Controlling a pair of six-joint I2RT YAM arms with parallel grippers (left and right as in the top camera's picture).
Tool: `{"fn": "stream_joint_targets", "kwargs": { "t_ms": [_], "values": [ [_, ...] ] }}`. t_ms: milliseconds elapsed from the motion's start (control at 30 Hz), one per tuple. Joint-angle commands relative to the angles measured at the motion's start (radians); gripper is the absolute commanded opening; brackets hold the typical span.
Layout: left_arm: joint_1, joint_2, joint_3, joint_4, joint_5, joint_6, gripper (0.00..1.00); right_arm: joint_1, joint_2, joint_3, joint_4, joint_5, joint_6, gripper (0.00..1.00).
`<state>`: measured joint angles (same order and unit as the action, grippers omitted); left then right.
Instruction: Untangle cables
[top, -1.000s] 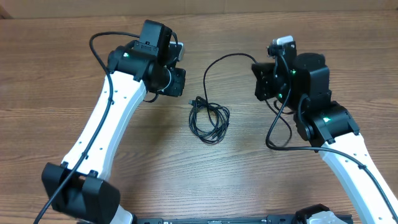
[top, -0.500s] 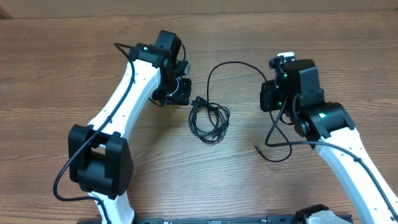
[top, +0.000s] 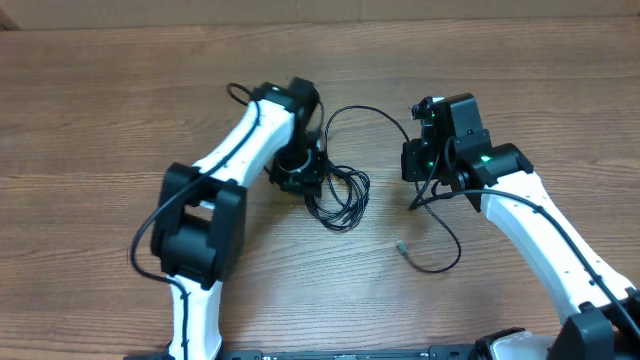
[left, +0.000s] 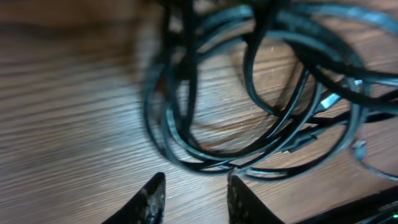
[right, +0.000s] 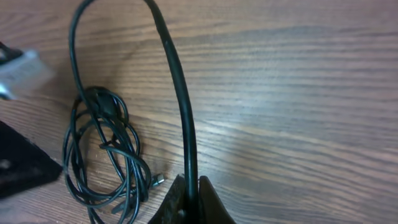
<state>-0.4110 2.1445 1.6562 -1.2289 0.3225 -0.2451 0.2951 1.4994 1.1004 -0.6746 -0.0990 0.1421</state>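
left gripper (left: 194, 186) has come down over the last second and now hovers low at the near edge of the cables (top: 350, 205), its jaws parted a little and widening, with nothing between them. right gripper (right: 188, 198) stays clamped on one cord (right: 180, 93) that arcs up from the coil, and it has edged leftward; that cord's free plug (top: 400, 247) has slid across the wood. by my reading the left is about to pin or pick a loop while the right draws its strand out. wood-grain table (top: 100, 100), otherwise bare; only a pale strip shows past its far edge.
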Motion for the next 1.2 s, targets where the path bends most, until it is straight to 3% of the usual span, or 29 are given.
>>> {"fn": "stream_joint_targets", "kwargs": {
  "t_ms": [0, 333, 500, 967, 1100, 1167],
  "values": [
    [-0.028, 0.031, -0.003, -0.008, 0.014, -0.030, 0.38, -0.003, 0.006, 0.013, -0.004, -0.011, 0.018, 0.04],
    [-0.046, 0.043, -0.014, -0.008, -0.151, -0.224, 0.43, -0.003, 0.006, 0.013, -0.016, -0.011, 0.018, 0.04],
    [-0.039, 0.025, -0.014, -0.016, -0.174, -0.231, 0.33, -0.003, 0.006, 0.013, -0.020, -0.011, 0.018, 0.05],
    [-0.058, -0.233, -0.077, -0.029, -0.253, -0.306, 0.34, -0.003, 0.006, 0.012, -0.072, -0.011, 0.019, 0.06],
    [-0.041, -0.269, -0.151, -0.018, -0.369, -0.366, 0.34, -0.003, 0.006, 0.012, -0.095, -0.011, 0.055, 0.10],
    [-0.008, -0.293, -0.185, -0.003, -0.366, -0.368, 0.34, -0.003, 0.006, 0.012, -0.102, -0.011, 0.077, 0.19]
  ]
}}
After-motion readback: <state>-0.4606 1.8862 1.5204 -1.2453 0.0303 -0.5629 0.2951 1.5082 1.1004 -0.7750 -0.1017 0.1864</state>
